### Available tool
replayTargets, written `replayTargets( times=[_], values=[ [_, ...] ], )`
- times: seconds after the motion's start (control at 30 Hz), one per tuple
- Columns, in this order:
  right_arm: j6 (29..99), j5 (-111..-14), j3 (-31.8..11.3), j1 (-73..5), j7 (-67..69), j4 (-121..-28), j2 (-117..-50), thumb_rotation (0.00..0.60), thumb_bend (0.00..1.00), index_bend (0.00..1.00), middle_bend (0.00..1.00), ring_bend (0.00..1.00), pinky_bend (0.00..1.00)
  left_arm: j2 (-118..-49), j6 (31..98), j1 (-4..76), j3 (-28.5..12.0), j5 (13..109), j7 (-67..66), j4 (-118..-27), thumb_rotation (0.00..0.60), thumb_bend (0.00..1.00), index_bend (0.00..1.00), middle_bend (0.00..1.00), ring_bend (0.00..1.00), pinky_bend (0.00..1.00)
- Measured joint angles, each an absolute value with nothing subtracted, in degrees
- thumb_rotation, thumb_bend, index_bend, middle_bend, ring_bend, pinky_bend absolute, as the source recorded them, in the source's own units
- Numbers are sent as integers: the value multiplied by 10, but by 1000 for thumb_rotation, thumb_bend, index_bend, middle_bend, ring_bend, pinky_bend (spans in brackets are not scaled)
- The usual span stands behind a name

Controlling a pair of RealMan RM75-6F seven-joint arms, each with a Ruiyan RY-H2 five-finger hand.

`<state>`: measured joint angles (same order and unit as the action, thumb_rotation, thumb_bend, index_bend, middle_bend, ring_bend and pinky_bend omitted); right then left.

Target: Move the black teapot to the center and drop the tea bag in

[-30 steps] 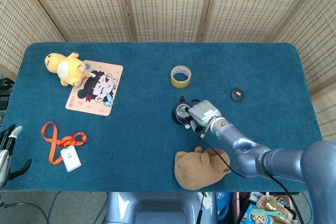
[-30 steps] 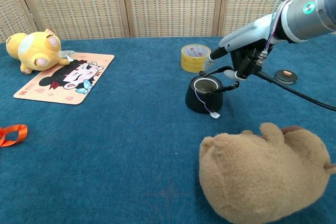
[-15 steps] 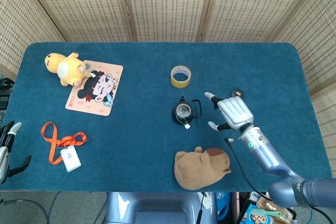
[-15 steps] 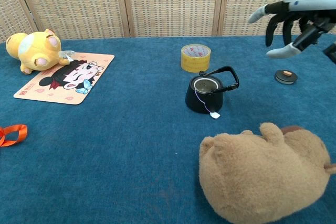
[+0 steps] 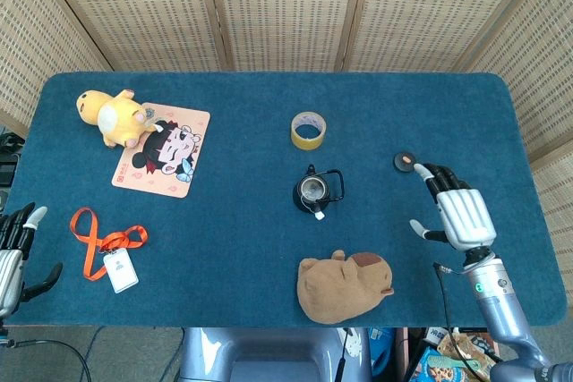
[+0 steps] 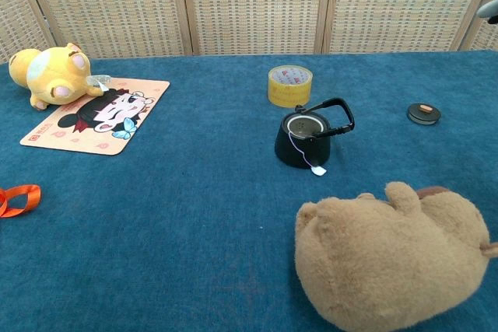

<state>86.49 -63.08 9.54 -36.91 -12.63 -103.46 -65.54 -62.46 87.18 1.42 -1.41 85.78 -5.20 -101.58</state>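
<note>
The small black teapot with the looped handle (image 5: 313, 191) sits near the middle of the blue felt-covered desk (image 5: 251, 248), lid off, with the tea bag's string draped over its rim and the white paper tag (image 6: 317, 169) hanging down the front wall onto the cloth. The bag itself is not visible; by the string, it is probably inside the pot.

What has changed is the right hand (image 5: 458, 215). A second ago it was closed in over the pot; half a second ago it had lifted clear with its fingers spread; now it has drawn back to the right edge of the desk, well apart from the pot, fingers apart and holding nothing. The pot and tag lie just as they did — the withdrawal disturbed neither.

The left hand (image 5: 11, 248) shows only at the lower left corner, off the desk edge; its fingers are spread.

Both parts of the task look done. The small round black lid (image 5: 405, 161) lies near the right hand.
</note>
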Motion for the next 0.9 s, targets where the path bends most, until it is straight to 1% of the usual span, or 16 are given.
replayTargets(
  times=[0.2, 0.47, 0.6, 0.73, 0.9],
  values=[
    [874, -661, 88, -321, -134, -1013, -669, 470, 401, 67, 195, 141, 351, -633, 881, 10, -3, 882, -65, -1013, 600, 338, 0, 0, 0, 0],
    [883, -691, 75, -274, -150, -999, -683, 464, 400, 67, 189, 123, 325, -648, 875, 8, 12, 897, -70, -1006, 600, 339, 0, 0, 0, 0],
    [883, -704, 69, -255, -153, -997, -686, 464, 399, 67, 188, 123, 322, -653, 877, 6, 14, 899, -67, -1002, 600, 338, 0, 0, 0, 0],
    [883, -714, 63, -239, -145, -992, -689, 463, 391, 67, 176, 113, 285, -656, 878, 5, 16, 902, -66, -999, 600, 339, 0, 0, 0, 0],
    [880, -732, 46, -219, -125, -977, -695, 466, 390, 67, 169, 110, 283, -654, 884, 4, 12, 902, -65, -1001, 600, 338, 0, 0, 0, 0]
  ],
)
